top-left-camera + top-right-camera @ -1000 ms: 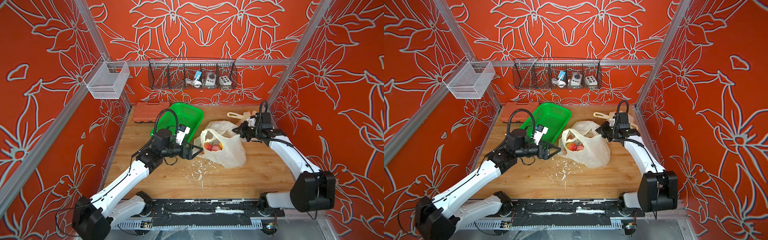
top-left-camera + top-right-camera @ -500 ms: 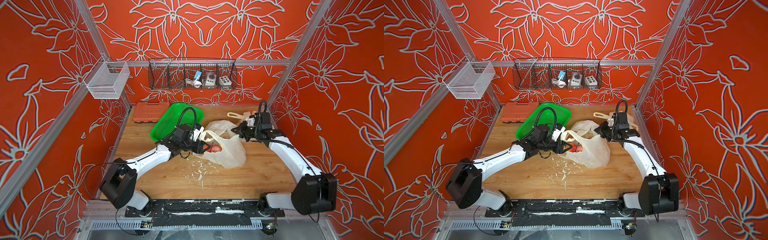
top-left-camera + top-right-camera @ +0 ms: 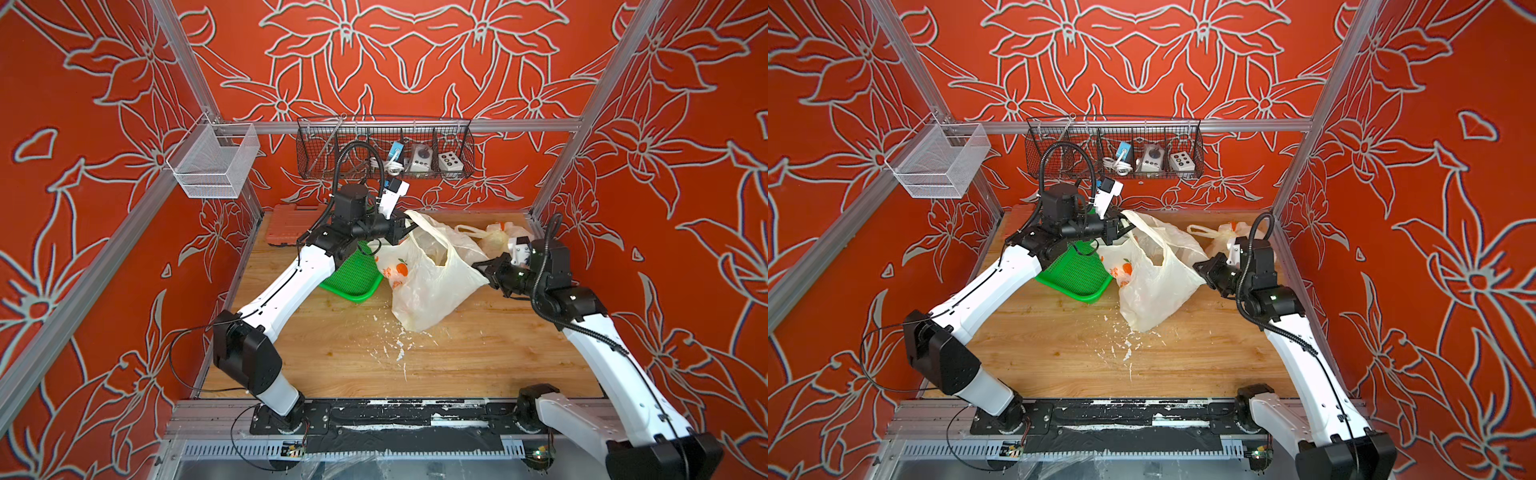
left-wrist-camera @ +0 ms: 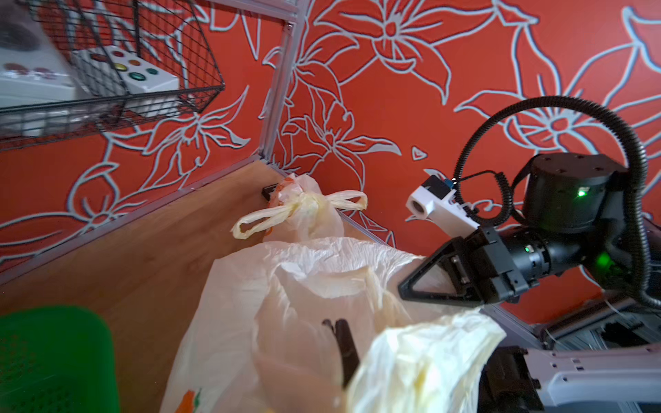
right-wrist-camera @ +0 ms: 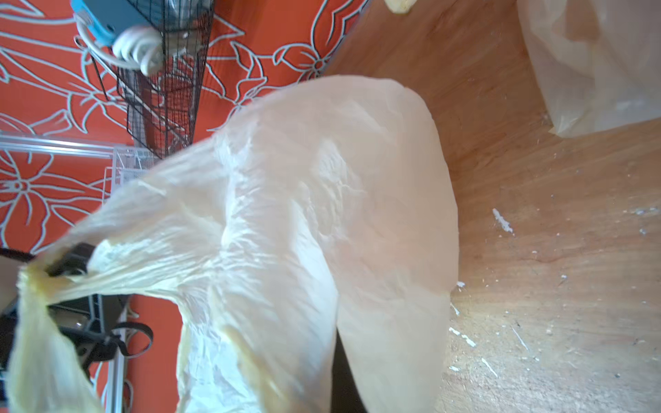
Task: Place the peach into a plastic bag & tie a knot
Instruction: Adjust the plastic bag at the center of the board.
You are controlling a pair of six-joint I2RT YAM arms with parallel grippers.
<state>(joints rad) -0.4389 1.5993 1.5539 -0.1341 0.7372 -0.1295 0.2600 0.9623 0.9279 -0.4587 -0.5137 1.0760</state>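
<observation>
The plastic bag [image 3: 432,286] [image 3: 1154,291] is pale and translucent with an orange fruit print, and it is stretched between both grippers above the wooden table [image 3: 332,353]. My left gripper [image 3: 406,227] [image 3: 1126,226] is shut on a bag handle, held high at the back. My right gripper [image 3: 481,270] [image 3: 1200,268] is shut on the bag's opposite edge. In the left wrist view one dark finger [image 4: 345,343] shows through the bag [image 4: 286,286]. In the right wrist view the bag [image 5: 322,214] fills the middle of the frame. The peach is hidden.
A second, knotted bag [image 3: 494,239] lies at the back right corner. A green basket [image 3: 353,280] sits under my left arm, with an orange case [image 3: 286,226] behind it. A wire rack [image 3: 386,149] and a mesh bin [image 3: 212,166] hang on the walls. White flecks litter the table.
My left gripper has gone from open beside the bag's mouth to shut on a handle, and has lifted it up and back. The bag now hangs taut between both grippers.
</observation>
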